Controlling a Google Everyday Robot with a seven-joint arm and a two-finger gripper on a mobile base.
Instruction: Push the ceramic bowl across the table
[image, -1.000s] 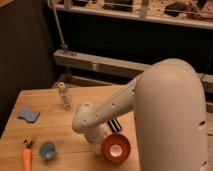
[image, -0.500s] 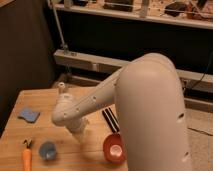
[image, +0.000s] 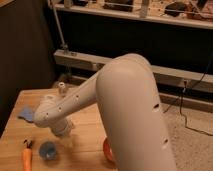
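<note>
Only a thin orange-red edge of the ceramic bowl (image: 106, 149) shows at the bottom of the camera view; my white arm covers the rest of it. The light wooden table (image: 85, 130) fills the lower left. My gripper (image: 64, 129) hangs low over the table's middle, left of the bowl and apart from it, just above and right of a small blue cup (image: 48, 149).
A carrot-like orange item (image: 26, 159) lies at the front left. A blue cloth (image: 26, 114) sits near the left edge and a small white bottle (image: 62, 88) stands at the back. Metal shelving (image: 125, 15) runs behind the table.
My arm has swung left across the table, taking the gripper away from the bowl toward the blue cup. The arm now covers most of the bowl.
</note>
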